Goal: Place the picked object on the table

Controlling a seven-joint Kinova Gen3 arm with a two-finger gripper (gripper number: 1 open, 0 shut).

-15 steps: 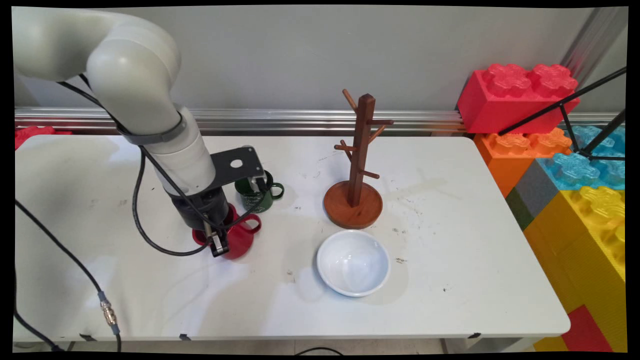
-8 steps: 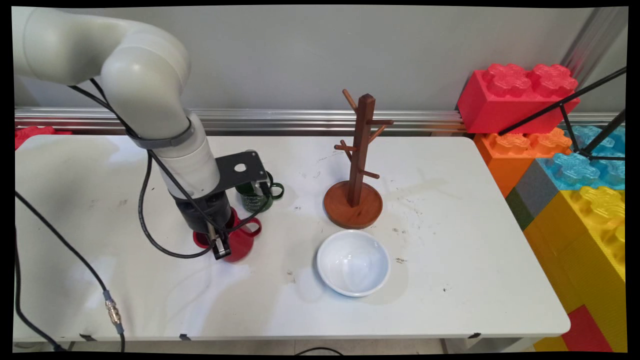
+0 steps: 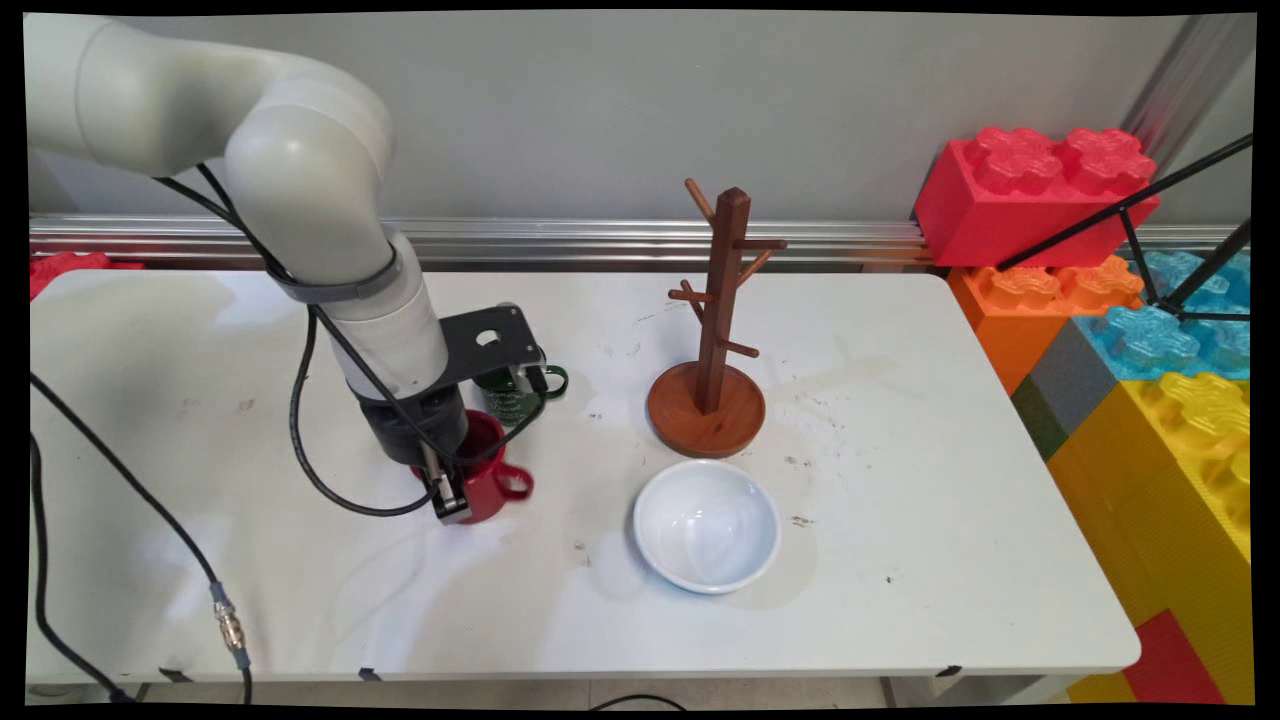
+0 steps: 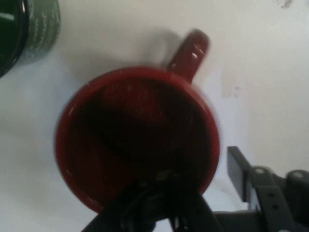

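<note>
The two fingers (image 4: pixel 239 166) straddle the near wall of the red mug (image 3: pixel 490 480), one down inside the cup and the other outside it, drawn in to the width of that wall and, as far as can be judged, clamped on it; the gripper (image 3: pixel 447 500) points straight down over the mug's near-left rim. The mug is on the white table (image 3: pixel 900 500), left of centre, with its handle (image 3: pixel 515 483) pointing right. Just beyond it, on the far side and partly behind the hand's black bracket, stands a green mug (image 3: pixel 510 395), close but apart. Further right are a wooden mug tree (image 3: pixel 715 330) and, nearer the camera, a white bowl (image 3: pixel 706 525); big toy bricks (image 3: pixel 1040 190) are stacked past the table's right end. A pinch on one wall is off-centre, so a firm squeeze and slow, level motion would likely suit it, keeping clear of the green mug
</note>
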